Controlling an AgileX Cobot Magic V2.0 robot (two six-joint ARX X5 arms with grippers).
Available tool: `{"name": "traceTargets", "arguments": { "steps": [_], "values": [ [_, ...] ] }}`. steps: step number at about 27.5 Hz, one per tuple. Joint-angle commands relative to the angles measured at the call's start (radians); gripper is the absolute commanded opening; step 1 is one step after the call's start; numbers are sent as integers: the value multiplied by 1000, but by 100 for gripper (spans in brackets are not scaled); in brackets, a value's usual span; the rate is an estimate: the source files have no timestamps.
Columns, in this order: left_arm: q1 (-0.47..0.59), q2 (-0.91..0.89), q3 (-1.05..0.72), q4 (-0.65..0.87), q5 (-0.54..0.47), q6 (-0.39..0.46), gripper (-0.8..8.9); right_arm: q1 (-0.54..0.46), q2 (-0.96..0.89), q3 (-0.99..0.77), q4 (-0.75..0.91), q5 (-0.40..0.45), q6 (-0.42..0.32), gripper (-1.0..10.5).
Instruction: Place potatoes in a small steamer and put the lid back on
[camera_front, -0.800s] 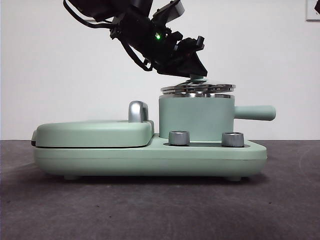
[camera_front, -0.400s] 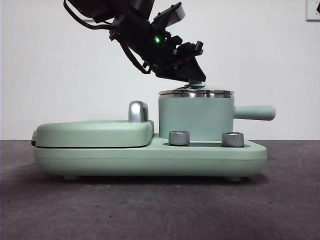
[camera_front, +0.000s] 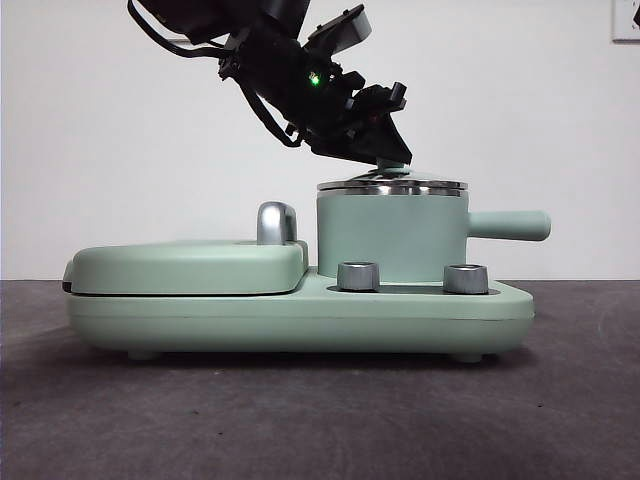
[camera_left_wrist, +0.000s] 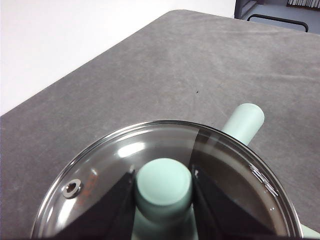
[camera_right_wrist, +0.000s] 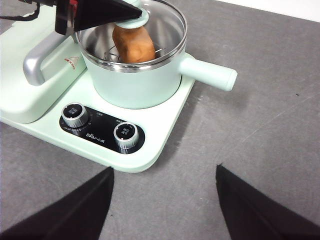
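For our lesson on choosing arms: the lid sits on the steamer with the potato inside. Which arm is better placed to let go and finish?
Left. The left tool grips the lid by its knob, over the small steamer holding the potato. The right tool hangs open, away from the pot.

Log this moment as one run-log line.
left end effector: shut on lid knob | lid: seated on small steamer | potato: inside | right end effector: open, waiting
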Motion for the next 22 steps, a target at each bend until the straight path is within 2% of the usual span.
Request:
{"name": "traceTargets", "arguments": {
  "steps": [1, 13, 15, 18, 22],
  "values": [
    [-8, 16, 31, 5, 0, 14, 9, 5, 4, 5, 6, 4, 10, 316],
    [-6, 16, 31, -17, 1, 9, 11, 5, 4, 5, 6, 4, 10, 316],
    [-6, 16, 31, -17, 1, 4, 59, 5, 4, 5, 6, 4, 10, 317],
    [-6, 16, 31, -18, 1, -5, 230, 5, 4, 5, 4, 4, 10, 316],
    [-6, 16, 31, -18, 1, -4, 251, 5, 4, 5, -10, 4, 10, 317]
  ]
}}
